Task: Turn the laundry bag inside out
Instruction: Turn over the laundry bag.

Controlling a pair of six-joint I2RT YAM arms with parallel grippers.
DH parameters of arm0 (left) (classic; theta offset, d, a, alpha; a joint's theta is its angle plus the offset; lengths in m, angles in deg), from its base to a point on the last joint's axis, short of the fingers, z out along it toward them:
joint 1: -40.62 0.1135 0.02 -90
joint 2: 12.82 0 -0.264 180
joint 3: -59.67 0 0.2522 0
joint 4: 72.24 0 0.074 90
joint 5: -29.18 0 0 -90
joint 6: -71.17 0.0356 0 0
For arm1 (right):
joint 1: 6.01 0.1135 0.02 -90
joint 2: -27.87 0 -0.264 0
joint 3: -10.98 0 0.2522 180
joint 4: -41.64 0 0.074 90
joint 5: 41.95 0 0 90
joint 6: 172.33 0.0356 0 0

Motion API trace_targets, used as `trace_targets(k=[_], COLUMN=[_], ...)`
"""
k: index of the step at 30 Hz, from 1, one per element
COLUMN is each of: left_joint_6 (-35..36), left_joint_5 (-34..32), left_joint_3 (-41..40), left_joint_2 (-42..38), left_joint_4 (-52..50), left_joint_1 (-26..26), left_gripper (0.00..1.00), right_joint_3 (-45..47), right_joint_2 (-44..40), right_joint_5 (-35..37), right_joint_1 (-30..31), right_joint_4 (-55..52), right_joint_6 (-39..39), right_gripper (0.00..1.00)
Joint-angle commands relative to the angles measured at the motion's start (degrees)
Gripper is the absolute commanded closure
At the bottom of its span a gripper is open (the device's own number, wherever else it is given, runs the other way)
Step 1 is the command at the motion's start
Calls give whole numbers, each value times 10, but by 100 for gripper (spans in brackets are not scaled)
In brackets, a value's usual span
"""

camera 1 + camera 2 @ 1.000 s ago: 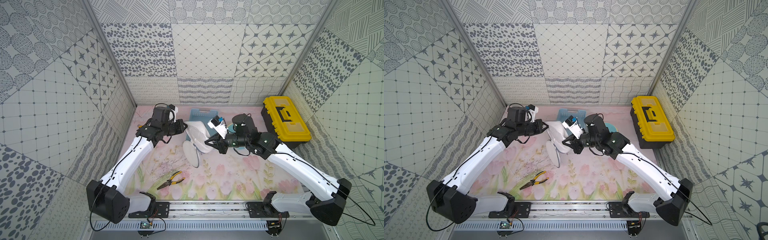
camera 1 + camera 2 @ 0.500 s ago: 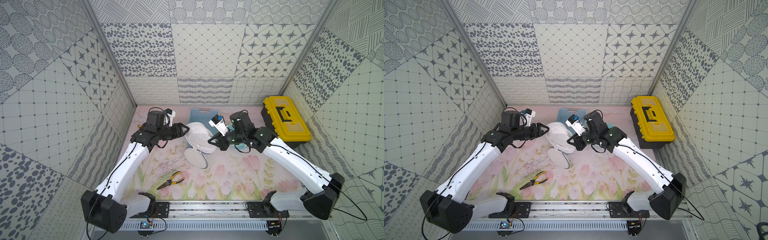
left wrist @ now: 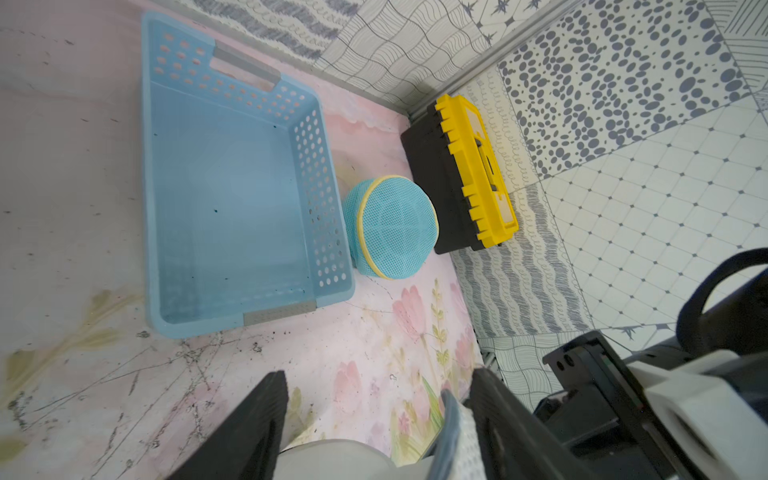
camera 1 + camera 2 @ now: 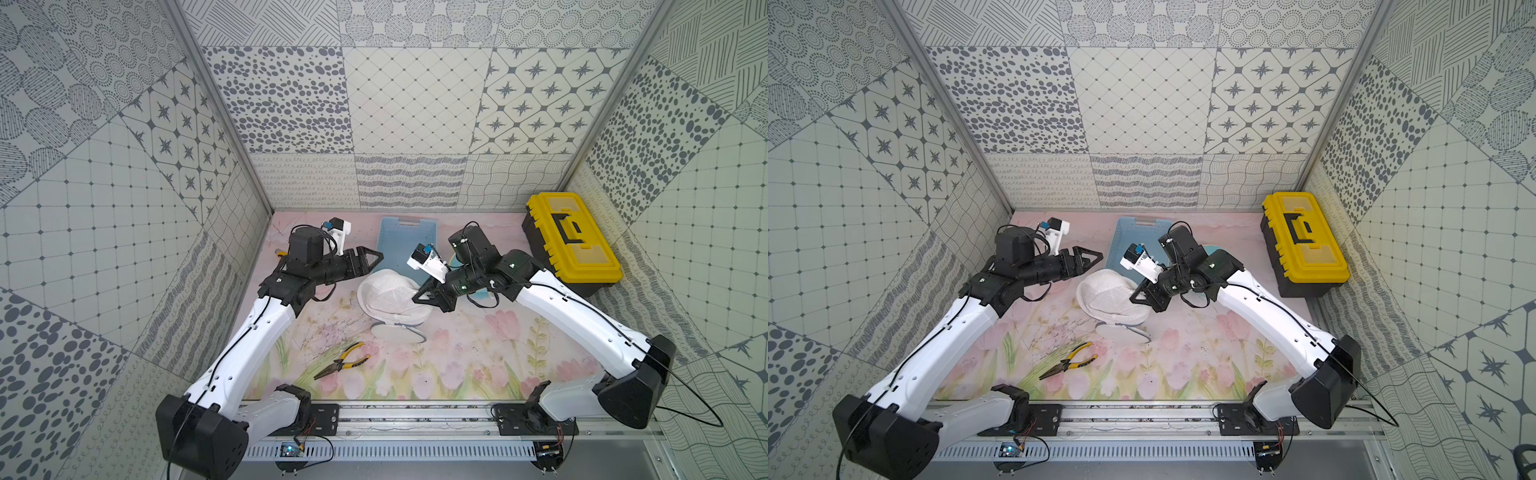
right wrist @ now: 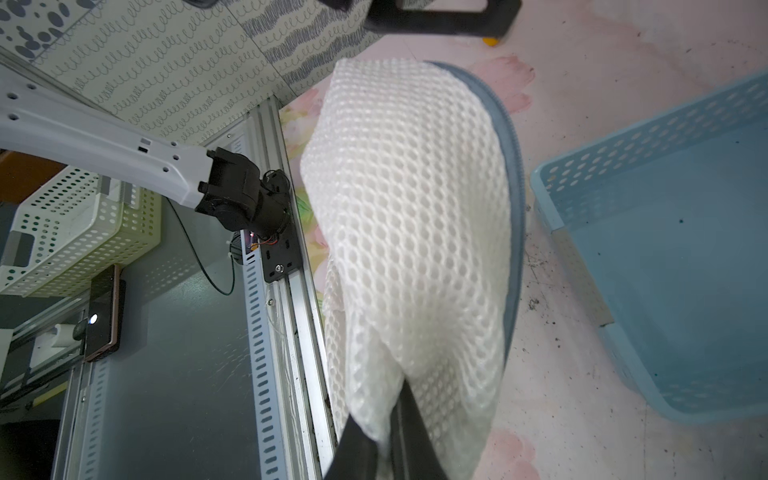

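Left of the white mesh laundry bag [image 4: 390,297], the left gripper [image 4: 371,259] hangs just off the bag's upper-left edge with its fingers spread and nothing between them — in the left wrist view a strip of the bag's grey-trimmed rim sits right beside one finger [image 3: 494,419], but I can't call it a grip. Bag itself is bunched into a dome, held up off the floral mat [image 4: 457,357], with a flatter white part of it [image 4: 395,332] trailing down onto the mat just below; from the top views I can't tell how much is already turned. Right of the bag, the right gripper [image 4: 420,294] is pinched tight on the mesh at the bag's right edge — the right wrist view shows the fabric [image 5: 415,216] running straight into its closed fingers. Behind the bag: blue basket [image 4: 407,237]; further right of the bag, the yellow toolbox [image 4: 571,245]. A teal mesh pouch [image 3: 390,226] sits between basket and toolbox. Pliers [image 4: 343,365] lie on the mat below-left of the bag, clear of the work. My read: mid-inversion, a regrasp step, right arm anchoring while left is free. Next move likely needs left to find the rim or reach into the opening, close on one layer only, and pull against the right's hold. Risk is grabbing both layers of mesh.
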Motion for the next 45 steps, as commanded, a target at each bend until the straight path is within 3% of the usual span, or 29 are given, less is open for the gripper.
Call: trace_targets(k=[1,3,7,10,11,13,16,19,23,27,32,36,39,45], left_joint_6=[-35,-50,-66,-85,-90,-93,-89,-88,-53,7,54,104,117,131], left_joint_5=[153,174,176,180,182,190,194,197,203,183,147,80,47,8], left_joint_3=[-14,-29,-40,-43,-43,-38,-33,-32,-18,-8,0,18,19,19], left_joint_2=[15,2,-15,-20,-21,-21,-26,-36,-45,-64,-72,-72,-75,-76], left_joint_4=[83,109,120,136,138,136,118,111,64,-4,-62,-125,-135,-138], left_joint_1=[-3,-3,-4,-3,-4,0,10,22,24,23,19,-4,-15,-37], left_gripper=[27,34,74,98,98,87,43,30,37,38,39,40,41,53], right_joint_3=[-21,-26,-32,-30,-29,-24,-13,-9,-7,-9,-14,-18,-22,-28], right_joint_2=[-11,-6,6,7,6,2,-4,-6,-8,-9,-6,-3,2,8], right_joint_5=[-27,-18,-3,8,14,16,14,25,29,28,26,19,13,7], right_joint_1=[3,3,3,3,1,-3,-10,-10,-13,-20,-23,-24,-24,-23], right_joint_4=[12,11,18,23,26,25,23,18,18,18,18,19,19,19], right_joint_6=[-19,-18,-7,0,3,4,2,3,4,7,8,10,11,15], right_gripper=[100,100,100,100,100,100,100,100,100,100,100,100,100,100])
